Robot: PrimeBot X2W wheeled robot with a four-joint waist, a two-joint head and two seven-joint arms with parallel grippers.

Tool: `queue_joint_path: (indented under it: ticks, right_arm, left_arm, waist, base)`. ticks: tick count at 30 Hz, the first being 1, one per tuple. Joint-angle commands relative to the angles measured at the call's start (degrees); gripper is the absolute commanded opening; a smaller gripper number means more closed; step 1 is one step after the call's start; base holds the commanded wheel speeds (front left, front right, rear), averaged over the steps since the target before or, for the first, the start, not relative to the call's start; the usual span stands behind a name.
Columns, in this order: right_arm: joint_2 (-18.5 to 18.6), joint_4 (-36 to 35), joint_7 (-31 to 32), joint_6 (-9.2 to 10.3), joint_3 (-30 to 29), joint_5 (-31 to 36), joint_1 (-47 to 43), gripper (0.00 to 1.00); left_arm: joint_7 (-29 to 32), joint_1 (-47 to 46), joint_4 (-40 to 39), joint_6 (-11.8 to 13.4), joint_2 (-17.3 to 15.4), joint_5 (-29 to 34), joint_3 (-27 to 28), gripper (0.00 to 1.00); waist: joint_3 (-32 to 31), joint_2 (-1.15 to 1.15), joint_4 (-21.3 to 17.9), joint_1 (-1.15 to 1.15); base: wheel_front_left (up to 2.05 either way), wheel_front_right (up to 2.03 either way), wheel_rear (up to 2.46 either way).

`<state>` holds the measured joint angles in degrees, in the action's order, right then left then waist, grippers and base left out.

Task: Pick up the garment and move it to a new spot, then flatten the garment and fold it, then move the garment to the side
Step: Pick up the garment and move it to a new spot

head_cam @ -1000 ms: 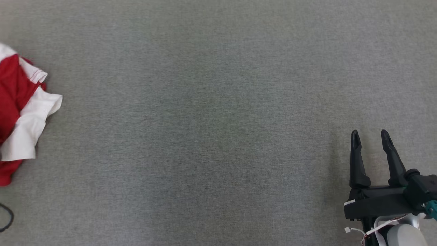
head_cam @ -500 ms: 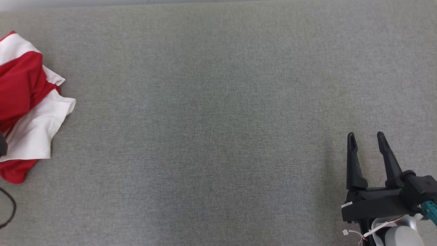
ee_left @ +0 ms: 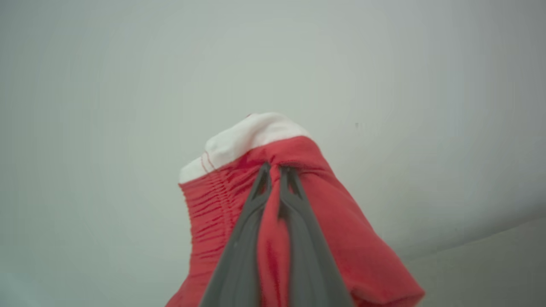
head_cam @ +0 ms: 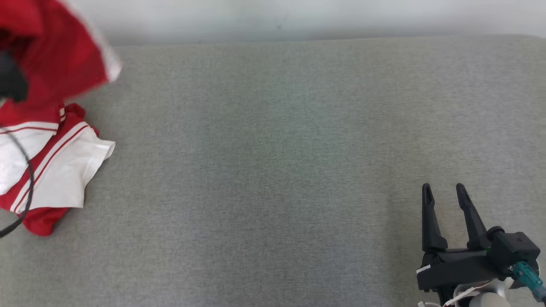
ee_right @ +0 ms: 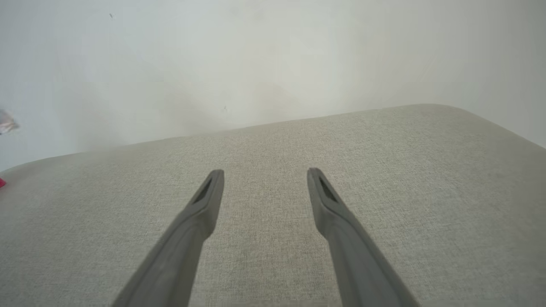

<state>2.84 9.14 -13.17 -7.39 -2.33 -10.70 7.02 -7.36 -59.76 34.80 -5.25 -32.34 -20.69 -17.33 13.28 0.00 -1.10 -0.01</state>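
The red and white garment [head_cam: 64, 170] lies crumpled at the far left of the grey padded surface [head_cam: 273, 170]. Its upper red part [head_cam: 55, 51] is raised off the surface and blurred, beside a dark piece of my left arm [head_cam: 10, 81]. In the left wrist view my left gripper [ee_left: 275, 170] is shut on a fold of the garment's red cloth [ee_left: 213, 204], just below a white band [ee_left: 247, 136], held up against the pale wall. At the lower right my right gripper [head_cam: 443, 192] stands open over bare surface, with nothing between its fingers [ee_right: 209, 196].
A black cable [head_cam: 26, 179] hangs across the garment's white part at the left edge. A pale wall [head_cam: 298, 17] rises behind the surface's far edge. In the right wrist view the surface [ee_right: 384, 170] curves off at the right.
My left gripper has shut on the garment and lifted its red upper part off the surface. The head camera has tilted up, bringing the wall into view. The right gripper stays open.
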Motion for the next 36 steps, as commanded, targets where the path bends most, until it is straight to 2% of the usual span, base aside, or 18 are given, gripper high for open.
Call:
queue_joint_path:
  ticks: [1, 4, 10, 17, 22, 28, 32, 36]
  right_arm:
    - [0.09, 0.65, -0.64, -0.19, -0.09, -0.58, -0.72, 1.00]
    - [0.08, 1.46, -1.01, -0.19, -0.04, -1.11, -0.74, 1.00]
    - [0.07, 3.19, -1.63, -0.19, 0.31, -2.18, -0.31, 1.00]
    - [0.08, 4.99, -2.05, -0.19, 1.12, -3.54, 0.75, 1.00]
    - [0.06, 4.29, -2.07, -0.19, 0.19, -3.87, -0.01, 1.00]
    - [0.06, 3.63, -2.08, -0.19, -0.39, -3.46, -0.22, 1.00]
    - [0.08, 3.51, -2.09, -0.19, -0.01, -3.25, 0.23, 1.00]
    - [0.07, 3.56, -2.09, -0.19, 0.47, -2.84, 0.09, 1.00]
  left_arm:
    - [0.94, -1.69, -2.63, -0.15, 1.79, -0.16, -0.77, 0.00]
    - [2.37, -3.49, -6.16, -0.42, 3.56, 0.58, -2.60, 0.00]
    - [5.76, -7.19, -12.51, -1.15, 11.47, -0.88, -7.76, 0.00]
    - [5.44, -7.81, -10.05, -1.32, 18.90, -1.86, -12.63, 0.00]
    - [2.78, -3.87, -8.59, -0.26, 24.12, -3.55, -14.00, 0.00]
    - [-1.59, 2.93, -6.23, 1.02, 27.26, -4.70, -16.41, 0.00]
    - [-3.75, 8.82, -3.63, 1.86, 27.82, -5.58, -17.61, 0.00]
    - [-5.54, 15.60, -1.00, 2.70, 27.00, -6.06, -17.77, 0.00]
  waist:
    - [-1.36, 0.00, -1.86, 0.01]
    - [-1.78, 0.00, -3.10, 0.01]
    - [-2.36, 0.00, -7.67, 0.01]
    - [-2.18, 0.00, -13.97, 0.01]
    - [-2.01, 0.00, -16.08, 0.01]
    - [-1.53, 0.00, -15.76, 0.01]
    - [-1.32, 0.00, -14.88, 0.01]
    - [-1.43, 0.00, -13.74, 0.01]
  base:
    - [0.00, 0.00, 0.00]
    - [0.00, 0.00, 0.00]
    - [0.00, 0.00, 0.00]
    - [0.00, 0.00, 0.00]
    - [0.00, 0.00, 0.00]
    - [0.00, 0.00, 0.00]
    - [0.00, 0.00, 0.00]
    - [0.00, 0.00, 0.00]
